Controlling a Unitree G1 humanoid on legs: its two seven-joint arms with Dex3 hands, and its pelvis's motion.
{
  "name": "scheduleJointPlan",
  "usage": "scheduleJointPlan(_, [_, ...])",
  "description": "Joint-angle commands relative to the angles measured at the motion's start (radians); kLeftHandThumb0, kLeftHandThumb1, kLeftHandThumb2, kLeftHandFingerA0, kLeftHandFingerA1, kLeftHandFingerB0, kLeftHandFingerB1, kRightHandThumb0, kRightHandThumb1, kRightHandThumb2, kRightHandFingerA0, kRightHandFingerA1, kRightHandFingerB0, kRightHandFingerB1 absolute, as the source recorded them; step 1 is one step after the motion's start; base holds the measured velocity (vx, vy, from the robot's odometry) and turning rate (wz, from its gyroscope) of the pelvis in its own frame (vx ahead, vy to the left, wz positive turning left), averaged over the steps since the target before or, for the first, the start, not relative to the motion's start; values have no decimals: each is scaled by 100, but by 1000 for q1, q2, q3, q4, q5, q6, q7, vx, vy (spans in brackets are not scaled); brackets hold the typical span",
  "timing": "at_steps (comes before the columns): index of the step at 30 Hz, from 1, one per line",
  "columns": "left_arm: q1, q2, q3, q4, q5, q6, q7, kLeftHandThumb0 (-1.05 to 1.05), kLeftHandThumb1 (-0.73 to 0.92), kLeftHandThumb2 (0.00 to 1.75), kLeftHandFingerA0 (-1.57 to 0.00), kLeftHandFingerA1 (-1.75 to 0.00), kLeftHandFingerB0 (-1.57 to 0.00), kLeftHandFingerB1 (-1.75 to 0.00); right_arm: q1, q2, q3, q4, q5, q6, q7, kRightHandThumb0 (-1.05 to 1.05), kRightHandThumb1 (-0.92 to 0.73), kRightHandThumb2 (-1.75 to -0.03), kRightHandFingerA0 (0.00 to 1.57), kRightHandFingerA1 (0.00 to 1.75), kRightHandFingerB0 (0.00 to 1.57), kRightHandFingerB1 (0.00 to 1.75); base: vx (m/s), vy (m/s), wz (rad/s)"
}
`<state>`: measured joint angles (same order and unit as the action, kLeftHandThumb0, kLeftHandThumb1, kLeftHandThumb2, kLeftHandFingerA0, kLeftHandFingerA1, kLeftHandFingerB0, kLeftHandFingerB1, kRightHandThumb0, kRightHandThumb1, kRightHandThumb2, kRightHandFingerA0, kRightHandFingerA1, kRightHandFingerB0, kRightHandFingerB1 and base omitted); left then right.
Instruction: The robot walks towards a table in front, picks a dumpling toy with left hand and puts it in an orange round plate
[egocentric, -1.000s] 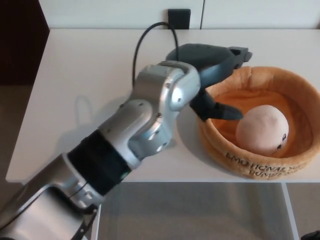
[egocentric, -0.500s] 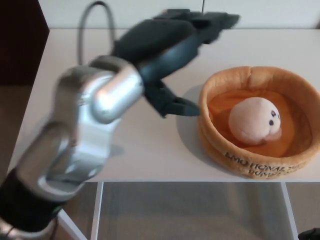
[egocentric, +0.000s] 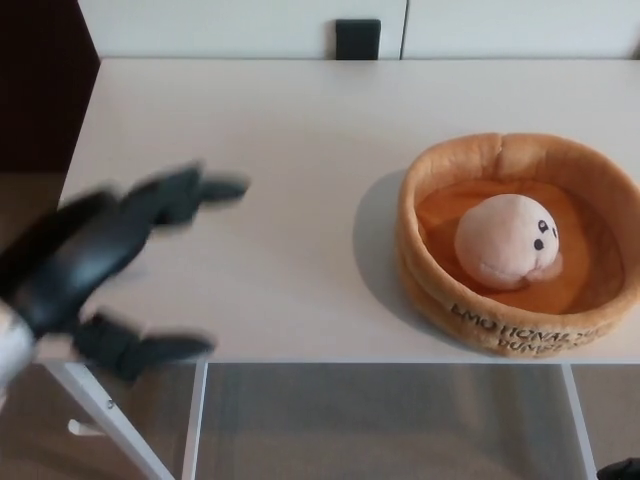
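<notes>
The only lettering is dark print on the outer front wall of the orange plate (egocentric: 520, 325), in two lines. The upper line reads roughly "EMOTIONAL" followed by more letters that curve out of view; the lower line seems to begin "DUMP", the rest curving away around the wall. Nothing else carries readable text

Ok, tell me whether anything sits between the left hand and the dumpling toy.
Nothing loose lies on the white table between them. The left hand, open and empty, is at the table's left edge. The dumpling toy already lies inside the orange plate, so only the plate's raised rim stands between the two.
</notes>
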<state>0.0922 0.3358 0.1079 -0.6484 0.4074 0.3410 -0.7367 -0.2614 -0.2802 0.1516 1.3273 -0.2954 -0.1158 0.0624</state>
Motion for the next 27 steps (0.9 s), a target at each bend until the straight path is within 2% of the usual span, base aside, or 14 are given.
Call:
scheduleJointPlan(1, [828,60,368,294,-303,-666,-154,-48,41,53,-43,-41,-42,-34,97,-37,-4,18,-3,18,-5,-49,-62,-59,64,115,27,30,0,0,0])
scheduleJointPlan(3, [835,67,366,298,-309,-676,-147,-48,41,53,-43,-41,-42,-34,98,-37,-5,17,-3,18,-5,-49,-62,-59,64,115,27,30,0,0,0])
scheduleJointPlan(4, [857,173,237,468,11,-650,184,-50,44,54,-49,-41,-47,-36,120,-37,-13,18,5,13,-6,-48,-62,-59,60,125,27,30,0,0,0])
scheduleJointPlan(5, [866,217,184,543,147,-644,326,-50,44,54,-49,-41,-47,-36,129,-37,-16,18,9,10,-7,-48,-62,-59,60,125,27,30,0,0,0])
scheduleJointPlan(6, [867,268,81,569,295,-497,418,-31,45,54,-76,-105,-54,-37,139,-37,-16,18,8,10,-17,-49,-61,-59,63,122,29,30,0,0,0])
scheduleJointPlan(10, [775,333,-73,727,374,-353,456,-30,48,54,-82,-101,-54,-38,150,-33,-21,16,10,12,-26,-50,-62,-59,64,107,28,30,0,0,0])
scheduleJointPlan(11, [703,336,-112,830,337,-356,412,-31,49,54,-76,-91,-53,-43,161,-34,-24,17,12,11,-32,-56,-49,-80,63,89,21,43,0,0,0])
scheduleJointPlan(14, [671,347,-140,883,311,-366,412,-31,49,54,-76,-91,-53,-43,166,-35,-26,15,12,11,-34,-56,-49,-80,63,89,21,43,0,0,0])
scheduleJointPlan(15, [616,338,-162,914,276,-336,333,-33,50,55,-72,-66,-41,-40,159,-41,-32,15,20,27,-14,-51,-63,-59,50,74,27,32,0,0,0])
scheduleJointPlan(17, [586,341,-182,941,254,-328,310,-33,50,55,-72,-66,-41,-40,157,-43,-36,14,22,34,-5,-51,-63,-59,50,74,27,32,0,0,0])
scheduleJointPlan(18, [525,330,-211,1009,257,-318,312,-38,53,56,-56,-62,-38,-36,157,-41,-39,15,25,40,1,-50,-60,-58,45,69,25,35,0,0,0])
scheduleJointPlan(22, [419,320,-272,1135,249,-310,329,-38,53,56,-56,-62,-38,-36,157,-38,-45,14,27,50,10,-50,-60,-58,45,69,25,35,0,0,0])
scheduleJointPlan(23, [357,294,-271,1224,234,-299,360,-38,51,56,-42,-46,-37,-40,160,-35,-38,12,21,49,11,-49,-64,-61,37,56,25,34,0,0,0])
scheduleJointPlan(27, [244,256,-286,1396,202,-298,420,-38,51,56,-42,-46,-37,-40,165,-29,-29,9,11,47,11,-49,-64,-61,37,56,25,34,0,0,0])
